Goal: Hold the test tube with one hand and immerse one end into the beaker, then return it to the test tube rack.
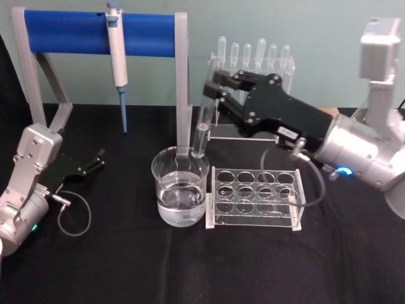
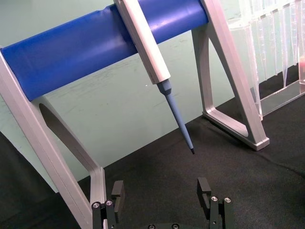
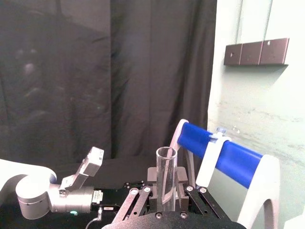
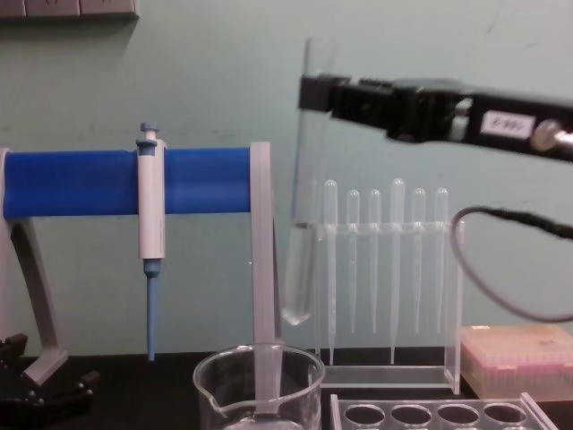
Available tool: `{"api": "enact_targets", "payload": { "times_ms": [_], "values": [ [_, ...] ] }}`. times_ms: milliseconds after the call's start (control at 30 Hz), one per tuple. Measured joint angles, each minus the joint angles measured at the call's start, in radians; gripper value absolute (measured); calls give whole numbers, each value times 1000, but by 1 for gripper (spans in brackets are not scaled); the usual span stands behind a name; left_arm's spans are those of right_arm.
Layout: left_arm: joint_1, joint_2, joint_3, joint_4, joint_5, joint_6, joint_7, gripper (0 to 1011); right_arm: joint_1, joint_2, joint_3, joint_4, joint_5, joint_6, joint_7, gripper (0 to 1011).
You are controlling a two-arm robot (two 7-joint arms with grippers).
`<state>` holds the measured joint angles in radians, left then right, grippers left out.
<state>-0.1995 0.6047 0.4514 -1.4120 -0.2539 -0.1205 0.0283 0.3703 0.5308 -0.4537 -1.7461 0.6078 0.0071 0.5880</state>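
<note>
Your right claw [image 1: 218, 88] is clamped on the upper part of the test tube [image 1: 204, 123], which hangs nearly upright below the claw. In the chest view the tube's round bottom sits in the air above the beaker [image 4: 260, 387], clear of its rim and not immersed. The beaker holds water and stands on the black tabletop [image 1: 202, 266], just beside the white rack [image 1: 256, 197]. Your left claw [image 1: 95, 159] rests low near the tabletop, well apart from the right claw, fingers [image 2: 117, 194] spread wide, holding nothing.
</note>
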Motion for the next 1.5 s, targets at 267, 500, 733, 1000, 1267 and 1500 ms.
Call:
{"api": "enact_targets", "payload": {
  "times_ms": [267, 500, 733, 1000, 1267, 1500],
  "values": [
    [0, 0, 0, 0, 0, 0, 0, 1000, -63, 88, 57, -41, 54, -30, 21, 244],
    [0, 0, 0, 0, 0, 0, 0, 1000, -121, 137, 97, -32, 72, -69, 32, 244],
    [0, 0, 0, 0, 0, 0, 0, 1000, -155, 155, 120, 4, 77, -99, 45, 244],
    [0, 0, 0, 0, 0, 0, 0, 1000, -162, 142, 107, 41, 68, -101, 49, 244],
    [0, 0, 0, 0, 0, 0, 0, 1000, -160, 121, 87, 73, 46, -100, 49, 244],
    [0, 0, 0, 0, 0, 0, 0, 1000, -156, 103, 76, 101, 27, -100, 44, 244]
  ]
}}
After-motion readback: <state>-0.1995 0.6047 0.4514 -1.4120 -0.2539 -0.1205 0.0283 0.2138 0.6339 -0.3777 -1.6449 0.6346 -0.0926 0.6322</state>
